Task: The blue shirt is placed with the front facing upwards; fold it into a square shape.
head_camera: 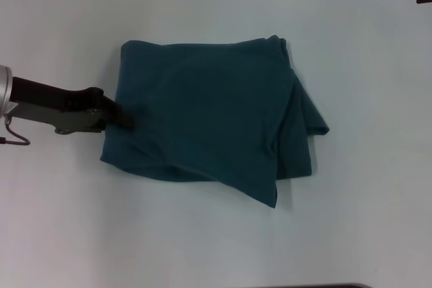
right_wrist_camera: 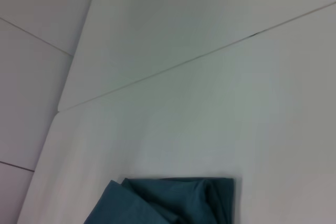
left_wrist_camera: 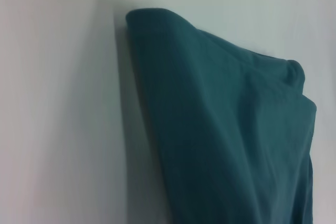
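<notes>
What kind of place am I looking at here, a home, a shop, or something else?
Probably a lab or test workspace, not a home: a bare white table holding only the blue shirt, already folded over, with the left pincer at its edge. Pale panelled flooring shows beyond the table.

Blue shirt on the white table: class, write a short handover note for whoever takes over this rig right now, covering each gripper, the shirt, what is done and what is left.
Left gripper: at the left edge of the blue shirt, fingertips against the cloth.
Right gripper: out of view, nothing held as far as can be seen.
Shirt: mid-table, already folded into a rough block, no lettering showing.
Left: the right side is untidy, with a flap and a corner sticking out; square it up, then withdraw the left arm.
</notes>
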